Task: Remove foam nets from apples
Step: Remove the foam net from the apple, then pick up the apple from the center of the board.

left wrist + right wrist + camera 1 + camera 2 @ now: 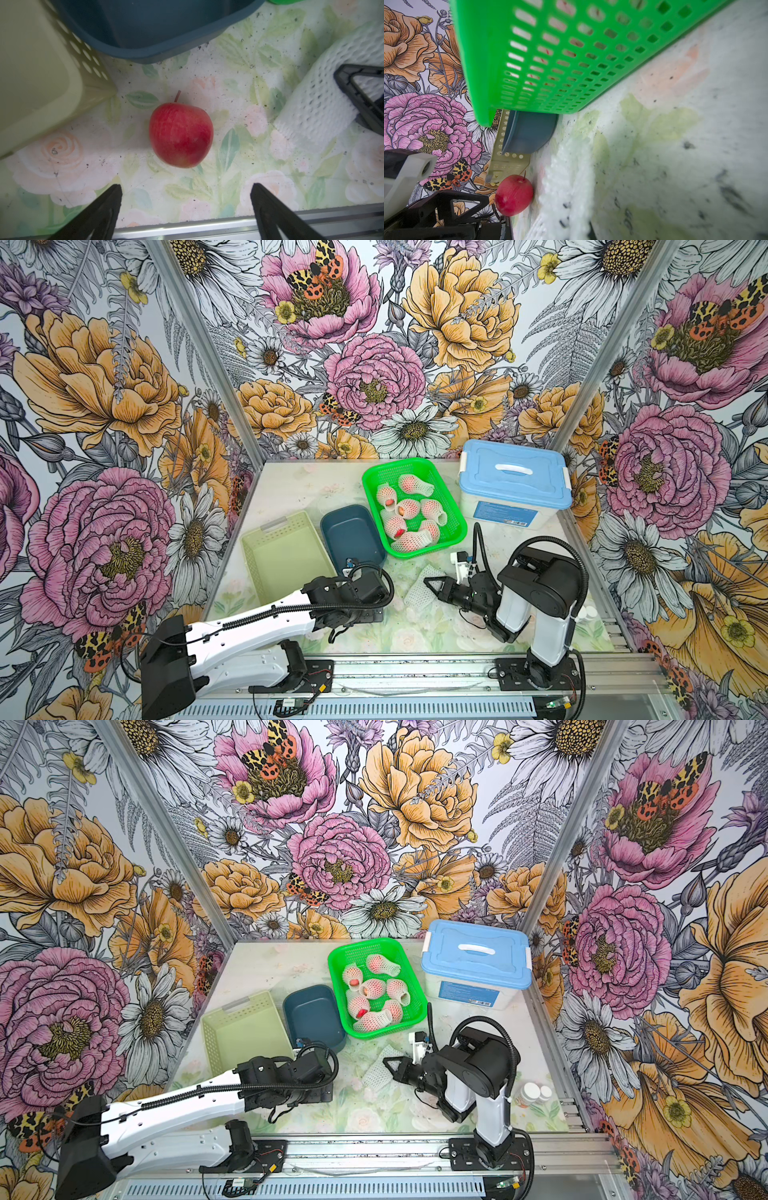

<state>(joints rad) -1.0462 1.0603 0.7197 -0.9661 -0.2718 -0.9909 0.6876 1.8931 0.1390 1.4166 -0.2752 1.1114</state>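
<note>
The floral-print table (291,489) fills the floor of the booth. At the far right stands a white storage box with a blue lid (515,485), shut, its handle lying flat. Just left of it is the green mesh basket (399,463), and inside it seven netted apples (407,508) are jumbled together, pink showing through the white mesh. Left of the basket, and a little nearer, is the dark blue tub (353,531), and just left of that is the pale green perforated bin (286,556). Nothing shows inside either one.

On to the arms. The left gripper (186,187) hangs low over the table just near the tub, its claw spread wide and nothing between the fingertips. The right gripper (430,584) reaches in from the right, its claw pressed together and pinching the empty foam net (419,593). That white sleeve lies crumpled on the table, near the basket's near edge.

And there it is, in the left wrist view: one bare apple (180,135), red and glossy, lying on its side on the table. It is just near the tub and the bin's corner, left of the empty net and apart from it, clear of both left fingertips. In both top views the left arm hides it.
</note>
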